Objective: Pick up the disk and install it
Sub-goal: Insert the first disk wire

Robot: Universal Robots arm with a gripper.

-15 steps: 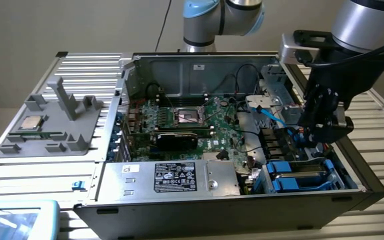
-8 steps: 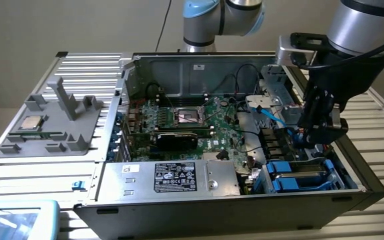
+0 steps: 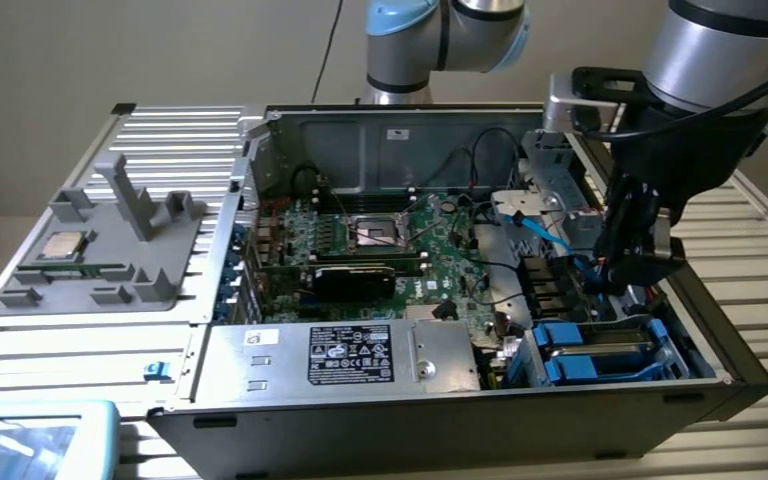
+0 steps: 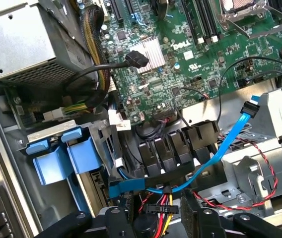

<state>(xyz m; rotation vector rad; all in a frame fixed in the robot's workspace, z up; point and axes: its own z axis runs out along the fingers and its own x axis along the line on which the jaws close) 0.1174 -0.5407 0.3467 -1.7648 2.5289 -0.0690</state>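
Install stage, apparently near done: silver-grey metal disk (image 3: 608, 345) in blue plastic bracket looks seated in corner bay of black computer case (image 3: 491, 425). Black gripper (image 3: 640, 262) hovers beside it, fingers (image 4: 117, 222) spread, empty. Next move must clear thin blue data cable (image 4: 220, 148).

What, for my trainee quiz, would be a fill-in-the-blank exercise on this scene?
1. The gripper hangs inside the case, its jaws ___.
2. The CPU chip lies ___ the case.
3. The flat cable is ___.
4. The silver box bears a ___ label.
Missing words: open; outside; blue; black.
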